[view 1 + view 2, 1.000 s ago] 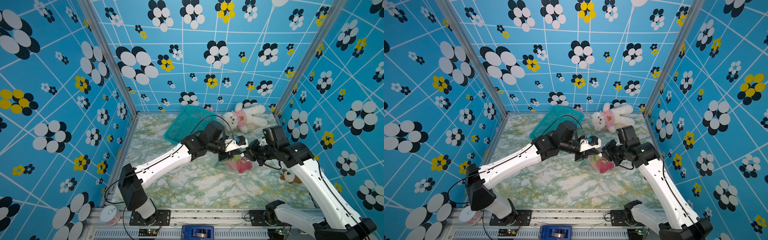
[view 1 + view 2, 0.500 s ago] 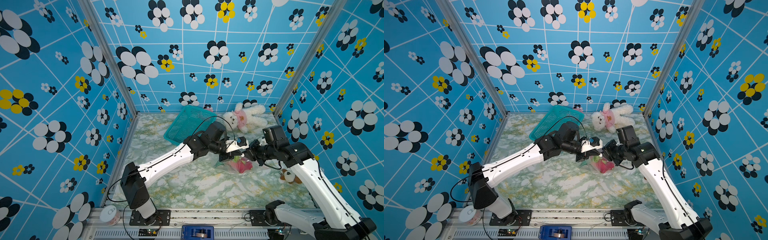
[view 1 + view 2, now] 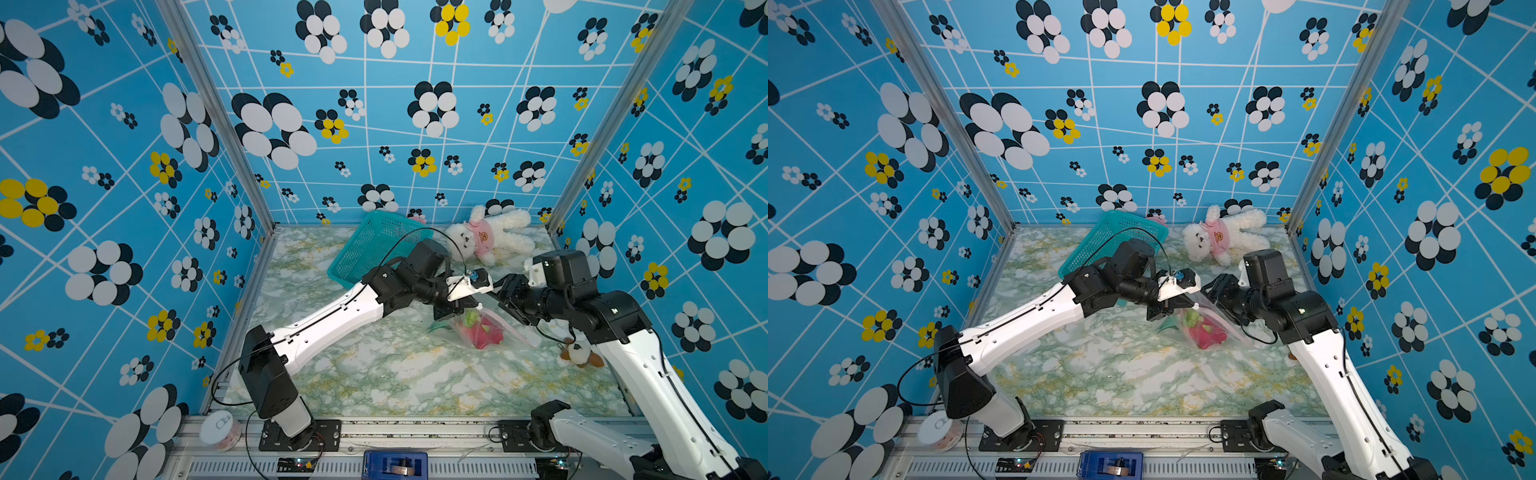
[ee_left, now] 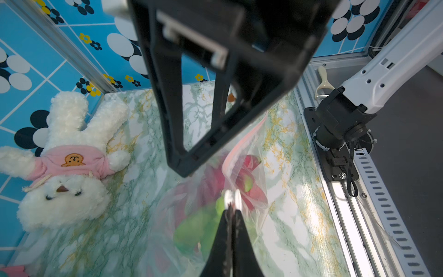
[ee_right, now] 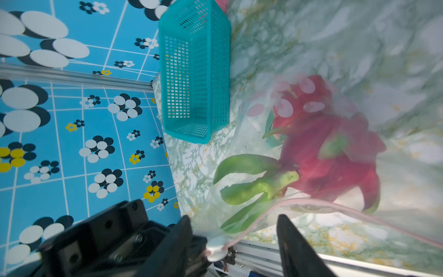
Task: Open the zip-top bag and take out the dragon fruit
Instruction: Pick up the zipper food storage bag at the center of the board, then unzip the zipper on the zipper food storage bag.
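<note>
R gripper [image 5: 236, 236] now wide at bag [image 5: 335, 144]

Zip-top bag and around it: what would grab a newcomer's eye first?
The red dragon fruit inside the clear zip-top bag, mid-table, where both arms meet: the left gripper is shut on the white slider, the right gripper open close by. Behind, a white plush rabbit and a teal basket lie by the back wall.

Green-and-white marbled tabletop [image 3: 374, 374]. Lying on it in a top view: teal mesh basket [image 3: 365, 245] at the upper middle, white plush rabbit [image 3: 490, 235] just right of it, zip-top bag [image 3: 482, 332] at centre right, small brown-and-white toy [image 3: 579, 353] near the right edge.
</note>
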Tool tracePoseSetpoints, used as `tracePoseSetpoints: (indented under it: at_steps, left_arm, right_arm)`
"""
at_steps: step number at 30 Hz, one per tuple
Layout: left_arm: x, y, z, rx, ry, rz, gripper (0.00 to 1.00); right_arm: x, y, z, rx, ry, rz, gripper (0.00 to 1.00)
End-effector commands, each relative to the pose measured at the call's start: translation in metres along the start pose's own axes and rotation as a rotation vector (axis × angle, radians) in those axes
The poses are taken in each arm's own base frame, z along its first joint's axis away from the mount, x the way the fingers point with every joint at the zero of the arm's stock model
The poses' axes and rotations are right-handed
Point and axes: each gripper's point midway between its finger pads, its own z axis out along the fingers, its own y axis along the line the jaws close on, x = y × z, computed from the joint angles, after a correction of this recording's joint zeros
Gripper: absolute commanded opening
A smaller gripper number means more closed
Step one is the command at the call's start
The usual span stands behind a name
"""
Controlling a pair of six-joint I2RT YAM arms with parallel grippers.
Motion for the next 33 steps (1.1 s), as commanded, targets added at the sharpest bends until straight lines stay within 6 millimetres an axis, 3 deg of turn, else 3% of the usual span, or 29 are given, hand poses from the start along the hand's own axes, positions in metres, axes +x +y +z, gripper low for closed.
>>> tracePoseSetpoints:
  at_steps: [1, 2, 3, 4, 7, 13, 16, 22, 30, 33]
  left_arm:
    - [-0.011, 0.004, -0.031, -0.050, -0.020, -0.038, 0.00]
    - [-0.011, 0.005, -0.035, -0.056, -0.021, -0.049, 0.00]
    - [-0.011, 0.005, -0.039, -0.060, -0.022, -0.058, 0.00]
    - [-0.011, 0.004, -0.043, -0.061, -0.019, -0.062, 0.00]
    - [-0.010, 0.003, -0.052, -0.070, -0.004, -0.065, 0.00]
    - [-0.009, -0.002, -0.071, -0.094, 0.026, -0.067, 0.00]
    - [-0.001, -0.005, -0.080, -0.111, 0.052, -0.075, 0.00]
    - [0.008, -0.012, -0.095, -0.152, 0.061, -0.087, 0.00]
    - [0.015, -0.016, -0.100, -0.167, 0.061, -0.091, 0.00]
    - [0.015, -0.018, -0.100, -0.166, 0.053, -0.086, 0.00]
  right_arm:
    - [-0.031, 0.029, -0.043, -0.127, -0.271, -0.334, 0.78]
    - [-0.033, 0.036, -0.050, -0.181, -0.328, -0.398, 0.82]
    - [-0.032, 0.047, -0.058, -0.255, -0.389, -0.484, 0.98]
    - [-0.027, 0.057, -0.064, -0.331, -0.435, -0.581, 0.99]
    - [-0.010, 0.069, -0.069, -0.436, -0.488, -0.808, 0.97]
    - [0.010, 0.075, -0.045, -0.446, -0.312, -1.036, 0.94]
    - [0.011, 0.086, -0.046, -0.502, -0.307, -1.076, 0.92]
    - [0.028, 0.101, -0.033, -0.601, -0.248, -1.133, 0.74]
    - [0.066, 0.106, -0.003, -0.652, -0.115, -1.280, 0.73]
    - [0.071, 0.104, 0.005, -0.667, -0.106, -1.292, 0.73]
